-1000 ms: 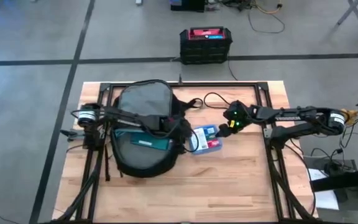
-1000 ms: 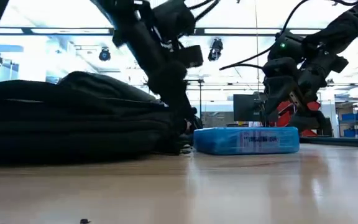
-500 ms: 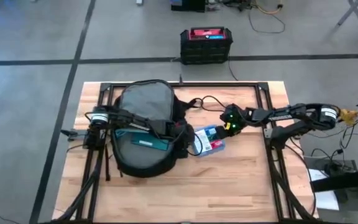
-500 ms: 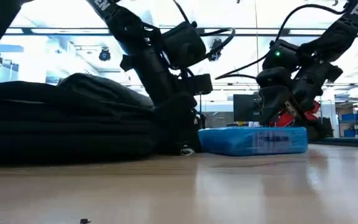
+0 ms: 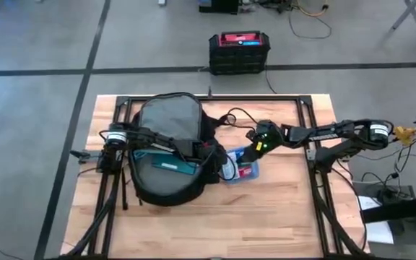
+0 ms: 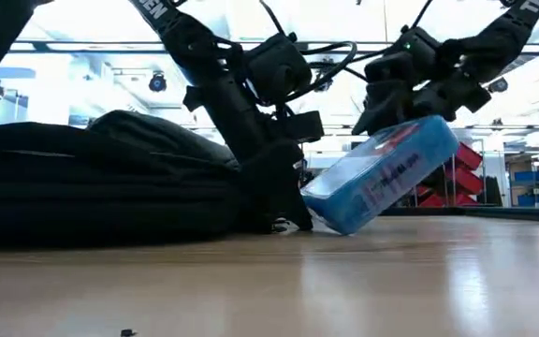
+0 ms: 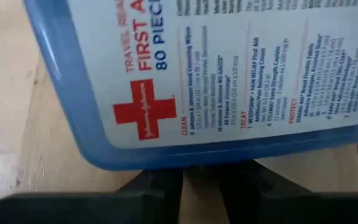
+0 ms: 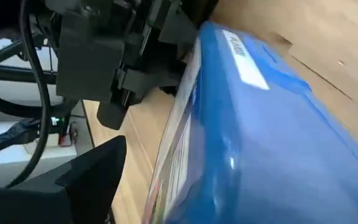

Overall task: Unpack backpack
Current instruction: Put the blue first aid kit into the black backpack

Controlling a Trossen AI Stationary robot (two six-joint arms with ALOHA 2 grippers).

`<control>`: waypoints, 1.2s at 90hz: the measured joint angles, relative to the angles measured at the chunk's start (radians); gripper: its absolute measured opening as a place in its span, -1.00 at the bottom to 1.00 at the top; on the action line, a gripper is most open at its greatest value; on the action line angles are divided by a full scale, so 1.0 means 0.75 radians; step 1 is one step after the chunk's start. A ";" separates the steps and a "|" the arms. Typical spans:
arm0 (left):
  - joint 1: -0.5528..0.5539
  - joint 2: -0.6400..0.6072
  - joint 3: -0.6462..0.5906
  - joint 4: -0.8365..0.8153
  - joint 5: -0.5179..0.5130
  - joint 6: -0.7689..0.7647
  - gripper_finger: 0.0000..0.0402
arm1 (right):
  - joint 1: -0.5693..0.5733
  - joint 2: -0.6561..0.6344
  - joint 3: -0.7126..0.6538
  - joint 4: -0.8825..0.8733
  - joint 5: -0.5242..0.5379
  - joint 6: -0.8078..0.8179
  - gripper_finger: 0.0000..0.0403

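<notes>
Right gripper (image 6: 410,94) is clamped on the far end of the blue first-aid box (image 6: 382,173), which sits tilted with its low end on the wooden table (image 5: 266,209). We see the left gripper (image 5: 209,160) just beside that low end, fingers state unclear. Backpack (image 5: 166,155) lies flat on the table's left half, grey lining up.
</notes>
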 joint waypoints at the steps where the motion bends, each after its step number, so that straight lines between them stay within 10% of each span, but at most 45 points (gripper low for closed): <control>1: 0.000 -0.002 0.000 0.000 -0.004 0.000 -0.61 | 0.001 0.002 0.001 0.001 0.004 0.000 0.68; 31: 0.006 -0.164 0.007 -0.085 -0.150 0.079 -0.61 | -0.001 -0.019 -0.002 0.012 0.011 -0.109 -0.37; 85: -0.021 -0.735 0.095 -1.264 -0.483 -0.081 -0.53 | 0.002 -0.467 0.054 -0.292 0.145 -0.636 -0.37; 108: -0.142 -0.881 0.064 -1.349 -0.460 -0.095 -0.20 | 0.003 -0.556 0.054 -0.402 0.200 -0.755 -0.37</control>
